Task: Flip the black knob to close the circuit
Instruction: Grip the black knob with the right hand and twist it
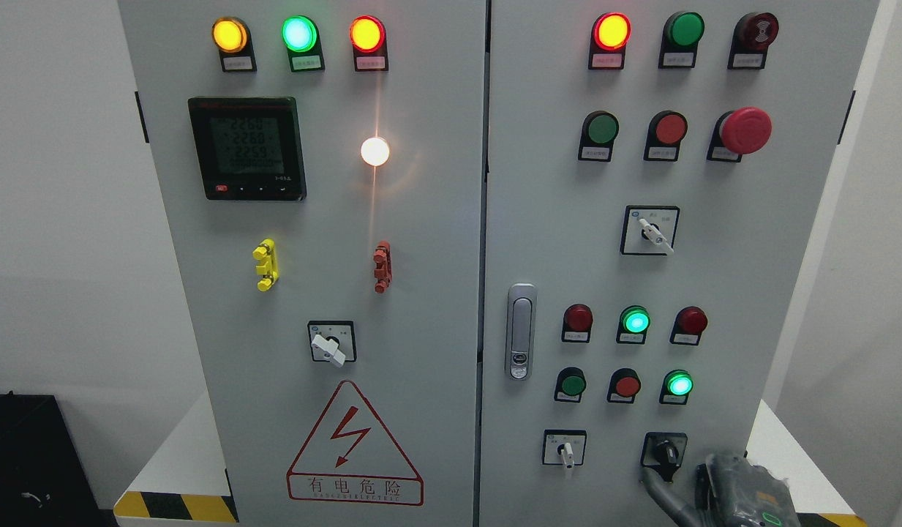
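Note:
The black knob [668,451] sits on a black square plate at the bottom right of the grey cabinet's right door [714,263]. Its handle points up and slightly left. My right hand [739,489] comes in from the bottom right edge, just below and right of the knob. A grey part of the hand reaches up to the lower left corner of the knob's plate. Most of the hand is cut off by the frame edge. The left arm is out of view.
A white selector switch [565,449] sits left of the knob. Lit green lamps [677,383] and red and green buttons are above it. A door latch [520,331] is near the door seam. The left door carries a meter [247,148] and a warning triangle [354,443].

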